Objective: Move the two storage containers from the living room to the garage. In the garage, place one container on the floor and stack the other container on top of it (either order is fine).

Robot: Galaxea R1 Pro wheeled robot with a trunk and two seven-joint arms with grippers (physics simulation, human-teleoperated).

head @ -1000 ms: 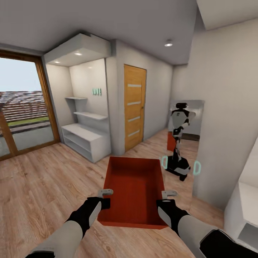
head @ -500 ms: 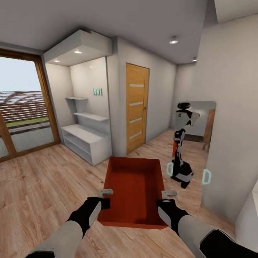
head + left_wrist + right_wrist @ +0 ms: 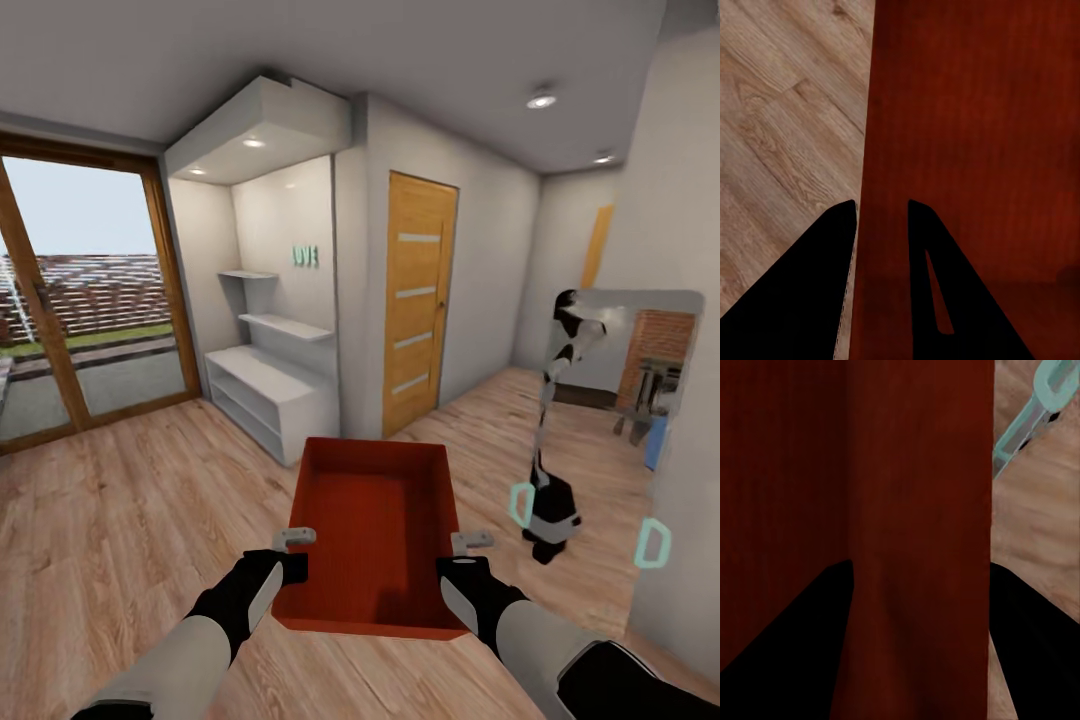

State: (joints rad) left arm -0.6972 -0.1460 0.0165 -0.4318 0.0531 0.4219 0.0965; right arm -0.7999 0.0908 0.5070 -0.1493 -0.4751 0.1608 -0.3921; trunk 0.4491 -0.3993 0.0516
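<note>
One box (image 3: 375, 530) carried over wood floor (image 3: 120, 500); left gripper (image 3: 293, 552) clamps its left wall; right gripper (image 3: 466, 553) clamps its right wall; one door (image 3: 417, 300) ahead.

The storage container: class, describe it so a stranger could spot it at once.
Start from the light wood plank floor. Held above it, between the left gripper and right gripper, is the storage container. It is an orange-red, open-topped, empty box, unlike the white shelving behind.

glass door (image 3: 80, 300) cut off, wall lettering (image 3: 305, 256) reads "LOVE"
</note>
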